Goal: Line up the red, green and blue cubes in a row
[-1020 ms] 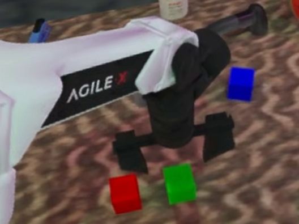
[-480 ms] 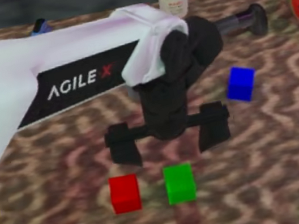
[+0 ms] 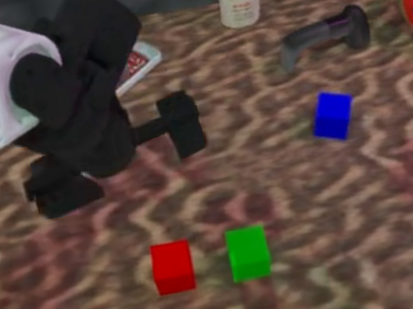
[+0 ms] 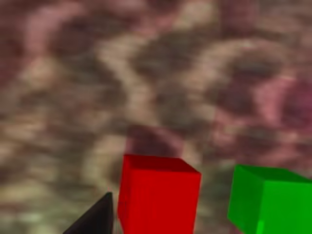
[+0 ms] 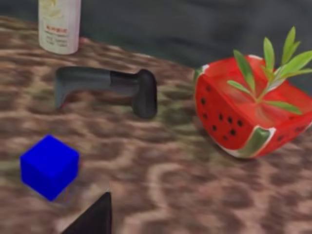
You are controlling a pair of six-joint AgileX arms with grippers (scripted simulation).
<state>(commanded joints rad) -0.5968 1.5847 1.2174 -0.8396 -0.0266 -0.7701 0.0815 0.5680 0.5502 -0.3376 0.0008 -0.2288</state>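
Cubes red [image 3: 172,266] and green [image 3: 248,253] sit side by side near us; blue cube [image 3: 332,115] waits far right. Our left gripper [image 3: 121,157] hangs spread wide, empty.

Left arm: white casing with black wrist, entering the top view at about ten o'clock, at the upper left. Left gripper [image 3: 122,157]: black, two fingers spread wide apart, nothing between them; one finger [image 3: 184,123] points toward three o'clock, the other sits toward eight o'clock. Right arm: outside the top view; only a dark fingertip [image 5: 92,218] shows in its own wrist view.
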